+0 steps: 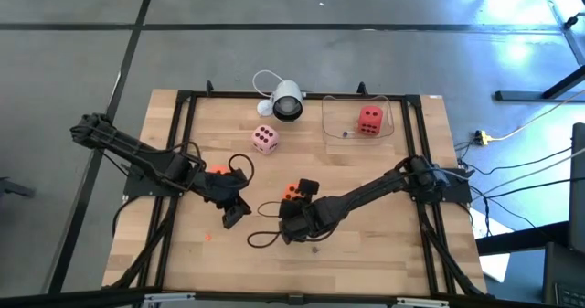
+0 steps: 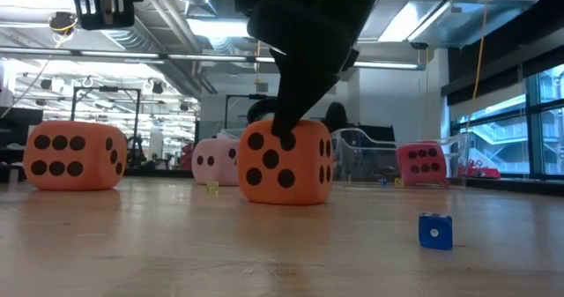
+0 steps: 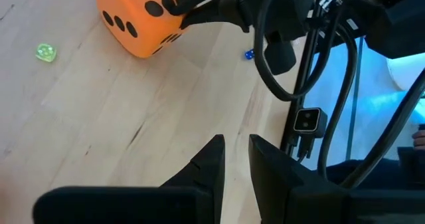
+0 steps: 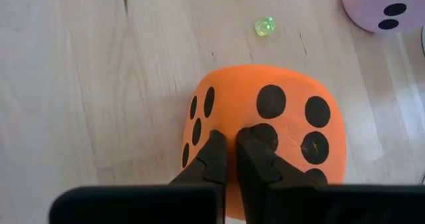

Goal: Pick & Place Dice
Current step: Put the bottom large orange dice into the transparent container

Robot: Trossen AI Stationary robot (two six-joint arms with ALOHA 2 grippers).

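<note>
An orange die (image 1: pixel 289 191) sits flat on the table's middle, and my right gripper (image 4: pixel 232 139) is on its top face. A second orange die (image 1: pixel 219 171) rests on the table beside my left arm. My left gripper (image 1: pixel 233 215) hovers nearer the table's near edge, its fingers (image 3: pixel 214 154) almost together, and touches nothing. The pink die (image 1: pixel 265 139) stands farther back. The red die (image 1: pixel 369 119) lies inside a clear container (image 1: pixel 331 132). My right gripper is on the top face (image 4: pixel 285 121) of the middle orange die, near that face's edge. Its fingertips (image 4: pixel 216 144) dig into the soft surface, with a thin strip of orange between them. They come slanting down from above. The die rests flat on the table (image 2: pixel 286 163).
A white round camera (image 1: pixel 286 102) with its cable stands at the far edge. Tiny dice lie on the wood: a green one (image 4: pixel 264 26) and a blue one (image 2: pixel 435 231). A black frame borders the tabletop (image 1: pixel 183 143). Bare wood lies toward the near edge.
</note>
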